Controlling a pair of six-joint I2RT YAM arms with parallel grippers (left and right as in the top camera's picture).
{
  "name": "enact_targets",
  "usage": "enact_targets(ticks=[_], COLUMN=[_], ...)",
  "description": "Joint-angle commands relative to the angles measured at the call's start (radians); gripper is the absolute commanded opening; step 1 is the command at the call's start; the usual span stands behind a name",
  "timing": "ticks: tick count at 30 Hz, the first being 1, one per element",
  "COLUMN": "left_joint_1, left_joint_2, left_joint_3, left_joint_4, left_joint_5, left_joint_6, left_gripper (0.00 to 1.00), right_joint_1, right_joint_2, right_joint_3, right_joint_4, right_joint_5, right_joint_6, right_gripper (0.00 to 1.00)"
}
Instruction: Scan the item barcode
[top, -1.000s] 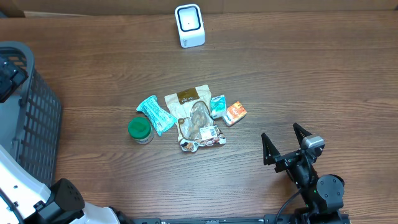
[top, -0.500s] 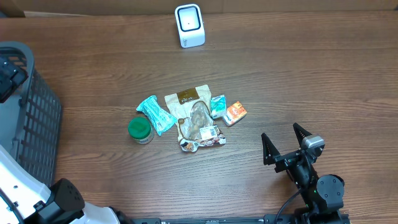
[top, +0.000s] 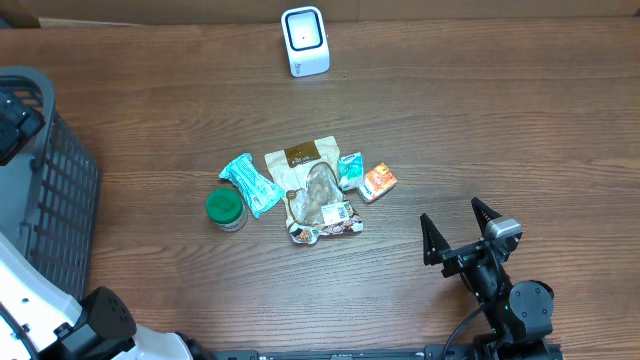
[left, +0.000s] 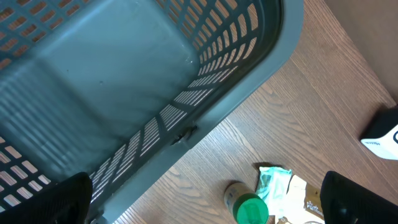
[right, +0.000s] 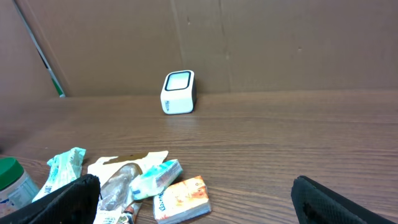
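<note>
Right tool: the right tool (top: 452, 218) has its jaws spread wide with nothing between them, and it sits low at the near right of the tabletop (top: 500, 120).
Left tool: the left tool (left: 205, 190) is also fully spread and empty, and it hangs over the basket (top: 45, 170) at the far left.
Items: a loose cluster lies mid-tabletop, from left to right the green-lidded jar (top: 225, 208), teal wrapper (top: 250, 183), brown pouch (top: 315, 190), small teal packet (top: 350, 170) and orange packet (top: 378, 181).
Scanner: the scanner (top: 305, 40) stands at the far edge, well apart from the cluster, with its window facing the near side.
Key relation: the cluster lies left of and farther than the right tool, and the orange packet is on the edge nearest it.
Long axis: the orange packet runs diagonally, from near-left to far-right.
Nearer arm: the right arm is nearer, since the left would have to clear the basket rim first.
Step in hand: no item is grasped yet, and the approach looks likely to come next.
Barcode: no barcode can be made out on the orange packet, though a white label shows on the brown pouch.
</note>
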Motion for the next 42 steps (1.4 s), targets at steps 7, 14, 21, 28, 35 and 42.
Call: enact_targets(ticks=[7, 14, 21, 28, 35, 42], left_joint_1=[-0.002, -0.002, -0.002, -0.002, -0.002, -0.002], left_joint_2=[-0.002, -0.002, -0.002, -0.001, -0.001, -0.001], left_joint_3=[-0.004, -0.004, -0.004, -0.004, -0.004, -0.004], left_joint_4=[-0.002, -0.002, -0.002, -0.002, -0.002, -0.002], left_joint_5=[0.014, 0.014, 0.014, 0.014, 0.014, 0.014], left_joint_6=[0.015, 0.015, 0.015, 0.015, 0.015, 0.015], left_gripper=[1.00, 1.00, 1.00, 1.00, 1.00, 1.00], right_joint_1=[0.006, 0.006, 0.006, 0.006, 0.006, 0.006], right_joint_2=[-0.010, -0.010, -0.010, -0.010, -0.010, -0.010], right_joint_3=[0.001, 0.001, 0.001, 0.001, 0.004, 0.029], right_joint_4=[0.006, 0.006, 0.006, 0.006, 0.008, -0.027], right_joint_5=[-0.001, -0.001, -0.001, -0.005, -0.021, -0.126], right_joint_6=[-0.003, -0.003, -0.003, -0.003, 0.047, 0.111], right_gripper=[1.00, 1.00, 1.00, 1.00, 1.00, 1.00])
